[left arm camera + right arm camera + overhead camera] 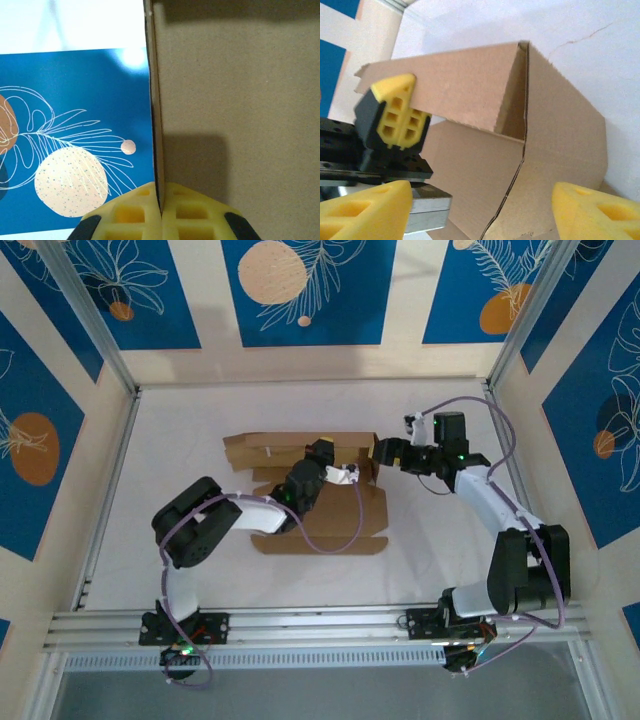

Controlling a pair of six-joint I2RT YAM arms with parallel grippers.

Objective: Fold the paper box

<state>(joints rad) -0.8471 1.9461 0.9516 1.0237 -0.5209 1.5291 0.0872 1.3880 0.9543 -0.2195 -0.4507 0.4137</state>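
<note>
Two arms tend the paper box (262, 452) at the middle of the desk (170, 430): left jaws clamp an upright panel (240, 100), likely to keep that wall raised; right jaws stand apart by its right corner, gripping nothing.

Bright even light — soft shadows, slight blur.

2 black-and-white arms (250, 512), lilac cables (463, 399), yellow gridded end effector pads (130, 215).
</note>
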